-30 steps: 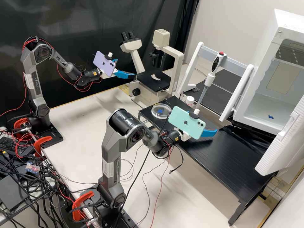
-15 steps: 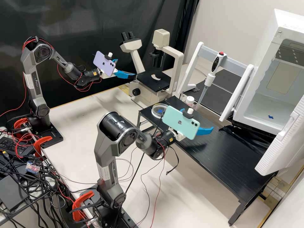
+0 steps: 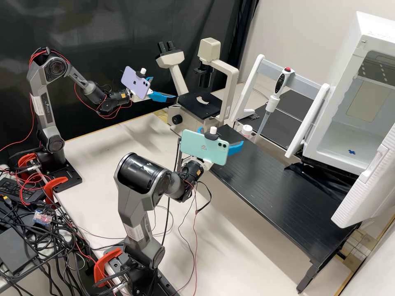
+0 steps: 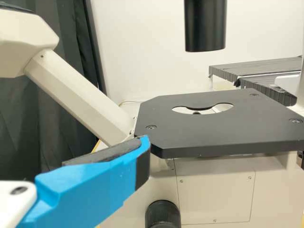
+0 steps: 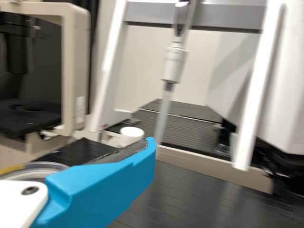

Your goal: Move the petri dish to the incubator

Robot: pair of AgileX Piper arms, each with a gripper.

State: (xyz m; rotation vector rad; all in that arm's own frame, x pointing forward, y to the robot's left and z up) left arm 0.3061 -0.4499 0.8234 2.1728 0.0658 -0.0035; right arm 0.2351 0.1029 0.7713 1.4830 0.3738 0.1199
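The clear round petri dish [image 5: 43, 166] sits on the black slatted table [image 3: 279, 185], its move into the white boxy incubator [image 3: 375, 27] undone; the blue-fingered left gripper [image 3: 165, 88] and right gripper [image 3: 222, 135] gape.

petri dish [image 5: 34, 172] — edge-cropped, right wrist view | incubator [image 3: 336, 78] — edge-cropped, high view

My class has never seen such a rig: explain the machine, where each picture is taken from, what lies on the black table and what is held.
Two robot arms stand at a bench. A fixed camera gives the high view; a camera on each arm gives its wrist view. The left gripper is open near the microscope; the right gripper is open by the black table. Neither holds anything. The petri dish lies on that table. Beyond are a pipette and the open incubator.
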